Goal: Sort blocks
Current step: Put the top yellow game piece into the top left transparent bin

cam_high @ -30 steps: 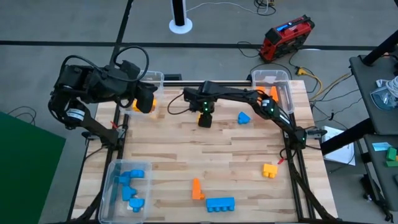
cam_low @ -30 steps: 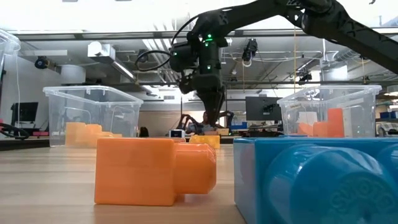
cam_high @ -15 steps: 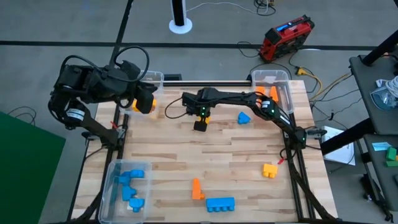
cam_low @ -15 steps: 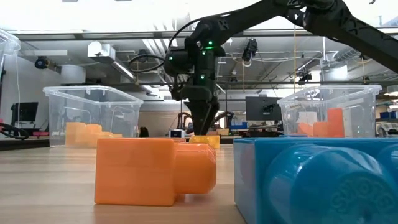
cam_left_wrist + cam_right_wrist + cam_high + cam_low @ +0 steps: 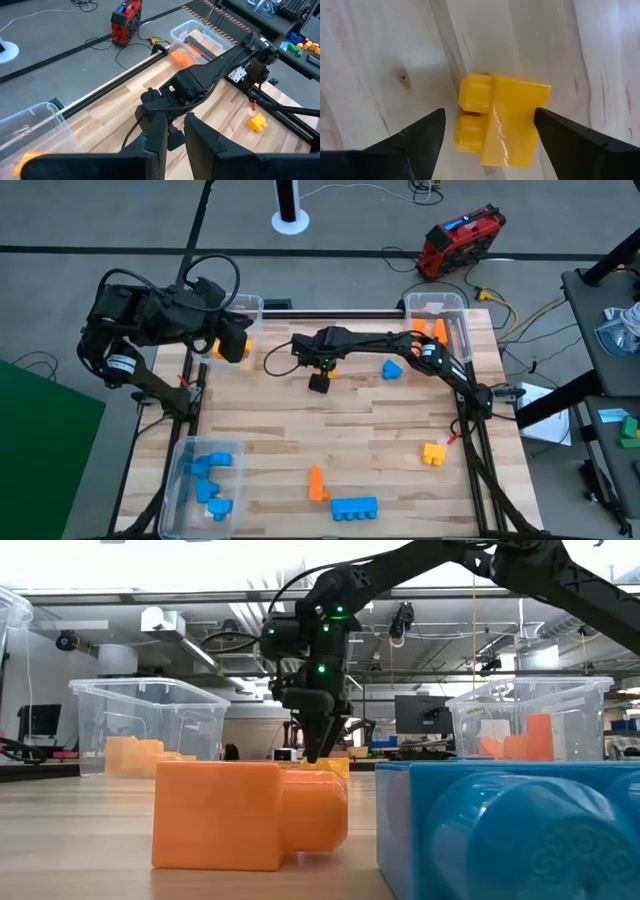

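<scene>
On pale wood planks (image 5: pixel 380 40), a glossy yellow two-stud block (image 5: pixel 502 120) between the right gripper's (image 5: pixel 490 135) spread fingers.

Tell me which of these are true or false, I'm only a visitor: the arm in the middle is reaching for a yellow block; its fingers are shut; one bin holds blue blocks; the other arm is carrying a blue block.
1. The right gripper is over a yellow block. True.
2. Its fingers are shut. False: open, one on each side of the block.
3. One bin holds blue blocks. True.
4. The left gripper carries a blue block. False: nothing blue shows there.
</scene>
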### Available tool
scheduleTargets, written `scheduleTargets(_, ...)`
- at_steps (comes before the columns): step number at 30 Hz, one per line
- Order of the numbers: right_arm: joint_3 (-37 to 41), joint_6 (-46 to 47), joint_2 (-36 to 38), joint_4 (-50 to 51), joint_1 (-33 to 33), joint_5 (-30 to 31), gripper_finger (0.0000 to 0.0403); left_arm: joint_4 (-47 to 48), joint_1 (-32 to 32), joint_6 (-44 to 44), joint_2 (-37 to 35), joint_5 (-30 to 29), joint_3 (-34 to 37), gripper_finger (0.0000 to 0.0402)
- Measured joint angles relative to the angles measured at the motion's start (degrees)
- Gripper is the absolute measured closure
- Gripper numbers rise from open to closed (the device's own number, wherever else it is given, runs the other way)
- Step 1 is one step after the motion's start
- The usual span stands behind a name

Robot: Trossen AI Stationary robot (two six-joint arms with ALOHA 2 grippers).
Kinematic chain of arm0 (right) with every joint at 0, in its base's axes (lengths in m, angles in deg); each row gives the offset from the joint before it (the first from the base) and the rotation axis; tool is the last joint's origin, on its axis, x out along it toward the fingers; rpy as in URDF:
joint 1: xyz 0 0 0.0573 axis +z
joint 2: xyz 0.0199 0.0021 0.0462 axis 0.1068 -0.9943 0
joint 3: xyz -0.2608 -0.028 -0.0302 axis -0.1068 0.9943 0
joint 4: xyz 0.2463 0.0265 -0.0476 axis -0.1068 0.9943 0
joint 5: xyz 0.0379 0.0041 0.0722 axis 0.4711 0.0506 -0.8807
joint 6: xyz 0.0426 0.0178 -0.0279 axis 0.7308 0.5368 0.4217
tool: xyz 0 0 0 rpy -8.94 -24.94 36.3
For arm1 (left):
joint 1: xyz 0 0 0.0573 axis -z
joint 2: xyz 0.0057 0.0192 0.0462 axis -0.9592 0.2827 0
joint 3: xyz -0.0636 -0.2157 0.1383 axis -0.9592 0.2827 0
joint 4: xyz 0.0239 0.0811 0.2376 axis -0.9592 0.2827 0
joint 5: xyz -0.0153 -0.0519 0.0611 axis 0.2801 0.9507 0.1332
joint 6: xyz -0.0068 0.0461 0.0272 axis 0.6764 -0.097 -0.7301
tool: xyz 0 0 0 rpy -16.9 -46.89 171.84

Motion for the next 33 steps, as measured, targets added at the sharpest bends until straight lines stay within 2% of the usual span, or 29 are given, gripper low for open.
scheduleTargets(4,-2.2,-0.5,-0.1,2.6,0.2,0.1,0.0095,0.0,0.0,0.0,0.0,0.0,0.0,0.0357)
scheduleTargets(10,-5.9,-1.7,-0.5,6.1,0.8,5.5,0.0054,0.0,0.0,0.0,0.0,-0.1,0.0,0.0357)
scheduleTargets(17,-3.8,-1.4,-2.4,5.8,-0.5,5.1,0.0039,0.0,0.0,0.0,0.0,-0.1,0.0,0.0357)
scheduleTargets(22,-3.4,0.5,-4.5,5.7,-1.2,0.8,0.0039,0.0,0.0,0.0,0.0,-0.1,0.0,0.0357)
scheduleTargets(25,-3.5,0.3,-5.0,5.7,-1.3,0.3,0.0040,0.0,0.0,0.1,0.0,-0.1,0.0,0.0357)
scheduleTargets(28,-3.4,1.0,-5.1,5.8,-1.2,0.1,0.0057,0.0,0.0,0.0,0.0,0.0,0.0,0.0357)
scheduleTargets(33,-3.3,1.8,-4.5,5.9,-1.3,-0.3,0.0146,0.0,0.0,-2.6,0.0,1.6,0.0,0.0357)
